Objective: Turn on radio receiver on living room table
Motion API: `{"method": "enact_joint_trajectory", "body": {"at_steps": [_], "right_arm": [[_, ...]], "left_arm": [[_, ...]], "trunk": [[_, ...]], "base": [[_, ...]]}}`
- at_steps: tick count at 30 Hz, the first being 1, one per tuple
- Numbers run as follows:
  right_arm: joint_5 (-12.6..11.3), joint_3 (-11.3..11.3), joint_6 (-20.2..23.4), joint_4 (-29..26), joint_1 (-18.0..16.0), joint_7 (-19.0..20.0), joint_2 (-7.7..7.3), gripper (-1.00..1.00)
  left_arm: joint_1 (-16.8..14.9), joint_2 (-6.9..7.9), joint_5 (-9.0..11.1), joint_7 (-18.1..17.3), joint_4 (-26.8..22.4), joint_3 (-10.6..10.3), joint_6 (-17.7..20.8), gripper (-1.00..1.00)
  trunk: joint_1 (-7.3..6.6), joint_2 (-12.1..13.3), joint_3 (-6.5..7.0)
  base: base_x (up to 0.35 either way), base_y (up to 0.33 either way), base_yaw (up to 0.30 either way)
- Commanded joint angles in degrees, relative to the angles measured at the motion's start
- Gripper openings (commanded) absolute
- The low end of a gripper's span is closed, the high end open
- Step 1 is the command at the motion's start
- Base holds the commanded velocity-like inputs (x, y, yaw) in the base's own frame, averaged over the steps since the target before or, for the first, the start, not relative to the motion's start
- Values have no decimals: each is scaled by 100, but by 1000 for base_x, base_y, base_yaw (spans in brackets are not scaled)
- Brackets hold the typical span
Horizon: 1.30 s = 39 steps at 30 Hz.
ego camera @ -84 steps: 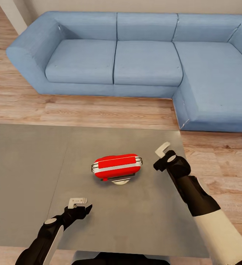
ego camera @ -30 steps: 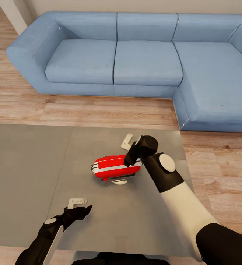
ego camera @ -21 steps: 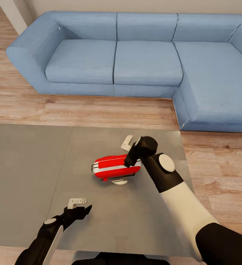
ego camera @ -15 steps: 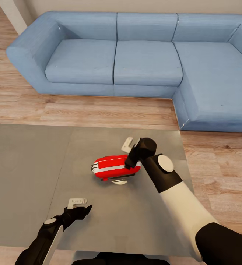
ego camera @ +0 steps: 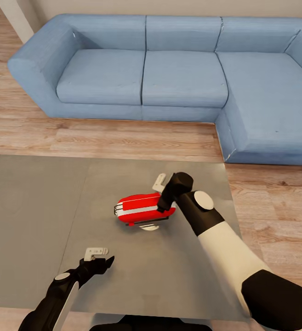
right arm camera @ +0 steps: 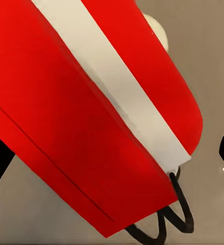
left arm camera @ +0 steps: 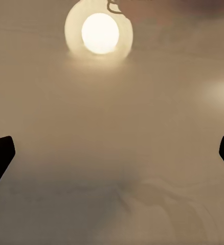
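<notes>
Where red curves, the radio receiver [ego camera: 145, 208] wears white.

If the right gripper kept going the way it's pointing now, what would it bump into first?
Most likely the radio receiver: the right wrist view looks straight onto its red body, close up. The right gripper hangs over its end.

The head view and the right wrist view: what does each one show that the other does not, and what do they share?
Head view alone: the blue sofa, the wood floor, the whole grey table, the left tool hovering near the table's front edge, and the right tool at the right end of the radio receiver.

Right wrist view alone: a close look at the wire handle where it loops off the radio's end.

Both: the red body with its white band, and the grey tabletop around it.
</notes>
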Motion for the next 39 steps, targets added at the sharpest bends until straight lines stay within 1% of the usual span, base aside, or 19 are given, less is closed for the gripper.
{"method": "enact_joint_trajectory", "body": {"at_steps": [1,12,35,36,37,39], "right_arm": [[-3,1,-2,48,-21,-9,0,100],[-17,1,-8,144,-170,-33,0,100],[-37,2,1,143,-179,-34,0,100],[-64,2,2,130,-179,-34,0,100],[-162,2,6,116,-179,-34,0,100],[-268,2,6,102,-179,-34,0,100]], "left_arm": [[0,0,0,0,0,6,0,100],[0,1,1,0,0,17,0,100],[0,-3,7,0,0,18,-4,100],[0,-5,8,0,0,18,-6,100],[0,-6,5,0,0,18,-7,100],[0,-7,3,0,0,18,-8,100]], "trunk": [[0,0,0],[0,0,0],[0,0,0],[0,0,0],[0,0,0],[0,0,0]], "base": [[0,0,0],[0,0,0],[0,0,0],[0,0,0],[0,0,0],[0,0,0]]}}
